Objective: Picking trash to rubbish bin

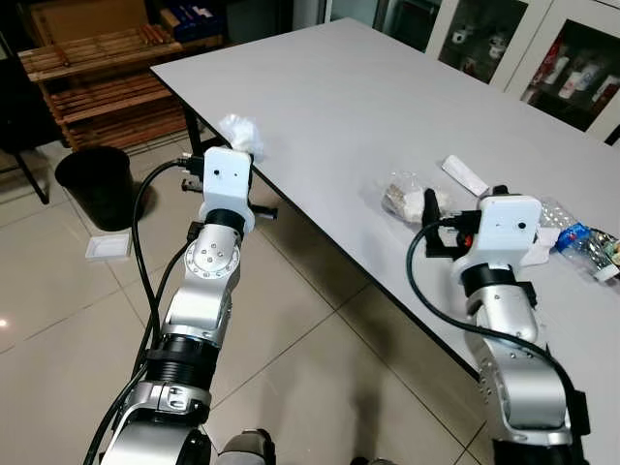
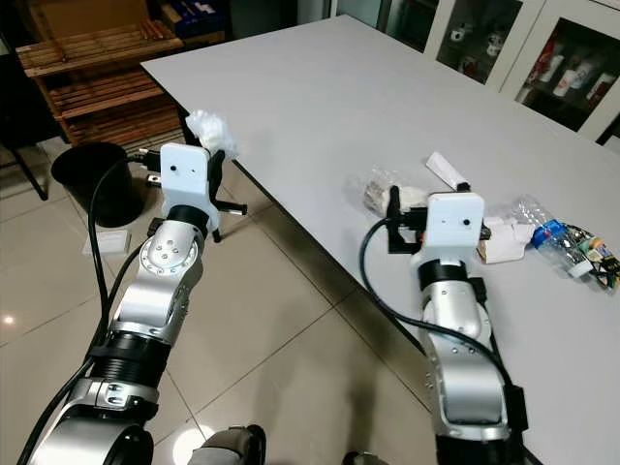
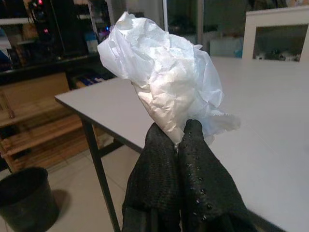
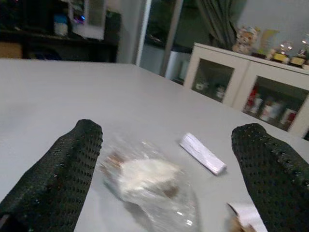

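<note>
A crumpled white paper wad (image 3: pixel 164 77) is pinched between the fingertips of my left gripper (image 3: pixel 176 130), which is shut on it. The wad (image 1: pixel 240 133) hangs at the near left edge of the grey table (image 1: pixel 339 97), above the tiled floor. The black rubbish bin (image 1: pixel 95 184) stands on the floor further left, beside the table leg. My right gripper (image 4: pixel 169 130) is open well above the table, short of and higher than a clear plastic bag with white contents (image 4: pixel 147 179). Beyond the bag lies a white wrapped stick (image 4: pixel 203 153).
A crushed plastic bottle (image 1: pixel 581 237) and white scraps lie on the table to the right of my right wrist. A flat white piece (image 1: pixel 107 246) lies on the floor by the bin. Wooden shelves (image 1: pixel 107 87) stand behind the bin, and glass-door cabinets (image 1: pixel 572 58) behind the table.
</note>
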